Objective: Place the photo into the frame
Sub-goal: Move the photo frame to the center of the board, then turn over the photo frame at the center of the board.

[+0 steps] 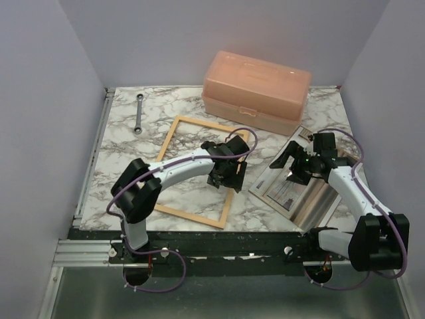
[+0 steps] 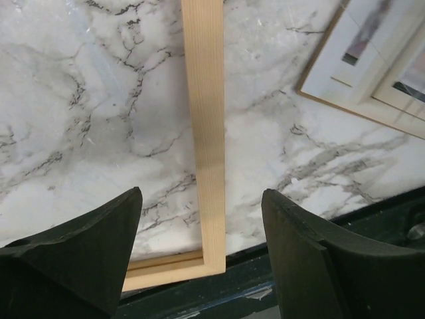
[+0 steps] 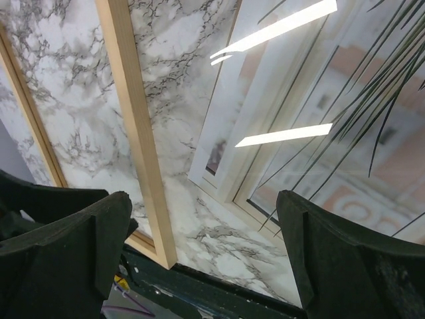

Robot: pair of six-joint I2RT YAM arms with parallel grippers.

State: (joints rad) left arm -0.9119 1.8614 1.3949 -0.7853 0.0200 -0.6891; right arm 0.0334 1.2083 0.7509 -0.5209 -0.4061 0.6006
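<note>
The left pincer (image 2: 202, 203) straddles the frame (image 2: 202, 100) unclenched and the right pincer (image 3: 204, 199) gapes over the photo (image 1: 286, 192). A sloppy descent could shove either askew.

Frame (image 2: 202, 133): pale, matt wood with fine grain. Photo (image 3: 345, 166): glossy, mirroring light strips. Table (image 2: 86, 119): smooth marble-patterned surface; box (image 1: 255, 90): peach plastic.

This looks like a lab robot test cell. A marble-patterned table (image 1: 126, 129) is boxed in on three sides by plain pale walls (image 1: 40, 133). A left arm (image 1: 182, 165) and a right arm (image 1: 348, 183) are bolted along an aluminium rail (image 1: 80, 252) at the near edge, and purple cables (image 1: 113, 199) loop along them.
</note>
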